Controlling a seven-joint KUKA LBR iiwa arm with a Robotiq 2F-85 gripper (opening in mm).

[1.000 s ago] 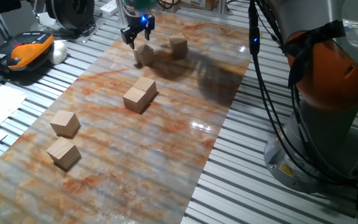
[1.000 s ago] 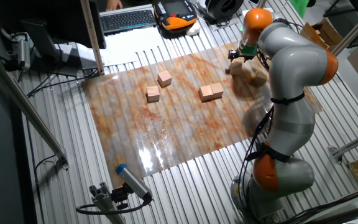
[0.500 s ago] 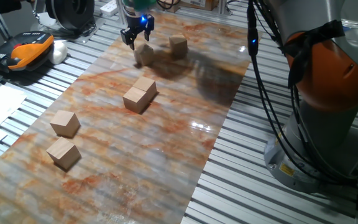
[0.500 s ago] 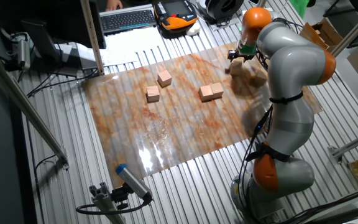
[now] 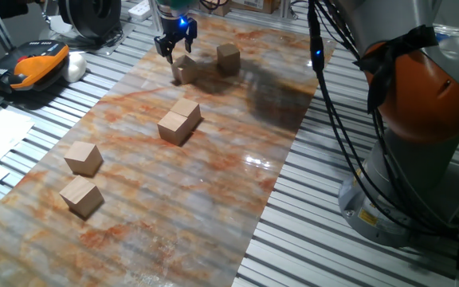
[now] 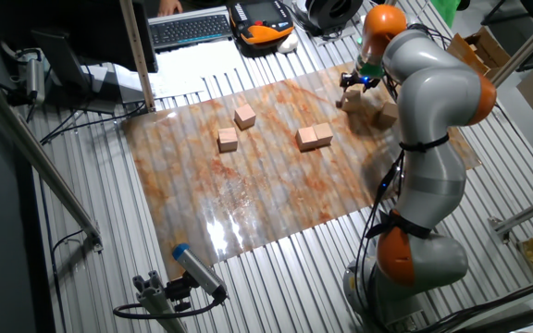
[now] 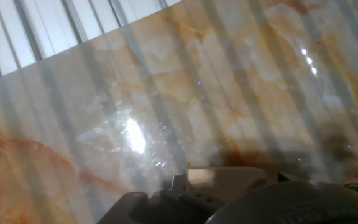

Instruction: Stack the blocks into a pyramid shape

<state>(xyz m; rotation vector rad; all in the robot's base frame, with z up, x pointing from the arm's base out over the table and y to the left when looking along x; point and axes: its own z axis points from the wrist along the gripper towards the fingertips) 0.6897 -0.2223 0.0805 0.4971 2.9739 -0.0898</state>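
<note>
the six plain tan wooden cubes lie scattered on the glossy marbled orange mat [image 5: 213,183]: a touching pair [image 5: 179,120] mid-mat, two separate cubes [image 5: 82,158] nearer the front, one [image 5: 229,57] at the far end, and one [image 5: 185,69] under the black two-finger gripper [image 5: 175,49]. nothing is stacked yet, so the whole pyramid remains. the fingers do not grip that cube.

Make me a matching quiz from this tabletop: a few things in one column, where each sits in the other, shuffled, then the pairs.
Things:
1. gripper
2. pair of touching blocks
3. orange device
4. keyboard

Places:
A. middle of the marbled mat
B. off the mat, on the slatted table
C. over a block at the mat's far end
D. behind the mat, beside the papers

Pairs: 1-C, 2-A, 3-B, 4-D
</note>
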